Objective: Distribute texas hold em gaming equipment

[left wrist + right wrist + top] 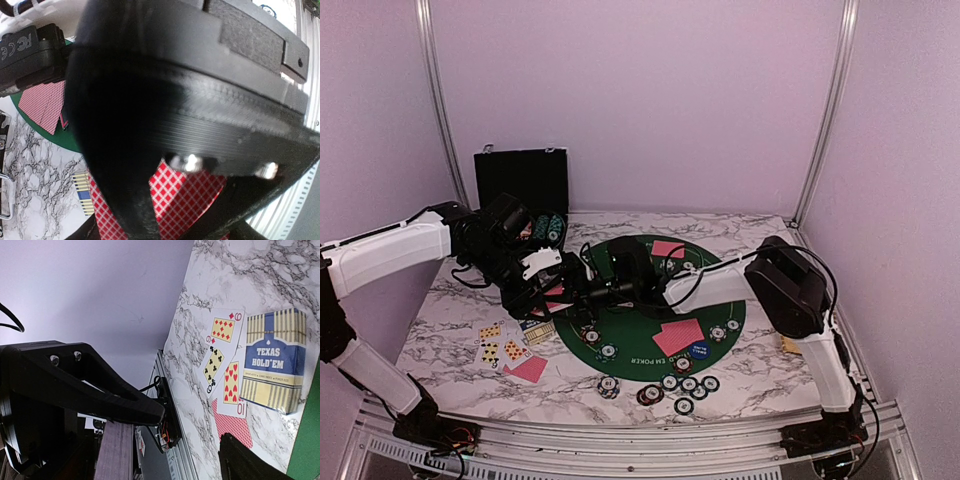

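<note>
Partly done, I judge: dealt cards (680,335) lie on green mat (630,345), chips (682,385) at bottom centre, face-up cards (498,342) lower left. L gripper (558,290), centre-left, is clamped on red-backed cards (175,192). R gripper (192,427) is wide, empty. More dealing remains.

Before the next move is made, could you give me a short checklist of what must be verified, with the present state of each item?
1. Left pincer shut on a red-backed card: ok.
2. Right pincer open, with nothing between its fingers: ok.
3. Right pincer lined up with that card: cannot tell.
4. Card box lying flat on the marble table, beside the face-up cards: ok.
5. Chips near the front edge clear of both arms: ok.
</note>
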`<state>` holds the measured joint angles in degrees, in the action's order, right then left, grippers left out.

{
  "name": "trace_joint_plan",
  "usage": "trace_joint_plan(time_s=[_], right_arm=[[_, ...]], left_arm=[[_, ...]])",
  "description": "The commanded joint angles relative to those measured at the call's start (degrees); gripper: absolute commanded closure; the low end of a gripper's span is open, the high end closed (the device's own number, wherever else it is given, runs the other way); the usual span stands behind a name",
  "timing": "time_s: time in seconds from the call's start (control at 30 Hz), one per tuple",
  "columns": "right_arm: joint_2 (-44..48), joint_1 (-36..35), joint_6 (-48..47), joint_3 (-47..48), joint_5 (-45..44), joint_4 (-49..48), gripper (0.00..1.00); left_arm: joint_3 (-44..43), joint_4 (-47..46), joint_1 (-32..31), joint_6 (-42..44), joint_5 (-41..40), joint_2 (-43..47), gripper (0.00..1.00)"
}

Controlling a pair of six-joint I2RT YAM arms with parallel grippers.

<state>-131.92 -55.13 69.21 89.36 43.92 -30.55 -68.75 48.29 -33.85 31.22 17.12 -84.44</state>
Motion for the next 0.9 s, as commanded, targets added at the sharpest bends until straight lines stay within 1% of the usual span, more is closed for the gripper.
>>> trace_joint_plan(time_s=[0.0, 0.2, 0.5, 0.87], right_arm=[[-0.87, -0.26, -0.62, 2.36, 0.56, 1.02, 0.17], [-0.40, 1.04, -1.18, -0.10, 0.16, 2.58, 0.19], [2.88, 3.15, -2.88, -4.47, -0.24, 3.47, 0.23], [5.64, 4.16, -3.40, -7.34, 0.61, 3.09, 0.33]], left_arm=[[-1.29, -0.04, 0.10, 0.07, 0.81, 1.63, 1.00], [-1.18, -0.04, 0.10, -0.02, 1.03, 1.82, 1.00], [-1.11, -0.04, 0.10, -0.02, 1.04, 1.69, 1.00], [-0.93, -0.04, 0.10, -0.07, 0.86, 1.78, 1.00]])
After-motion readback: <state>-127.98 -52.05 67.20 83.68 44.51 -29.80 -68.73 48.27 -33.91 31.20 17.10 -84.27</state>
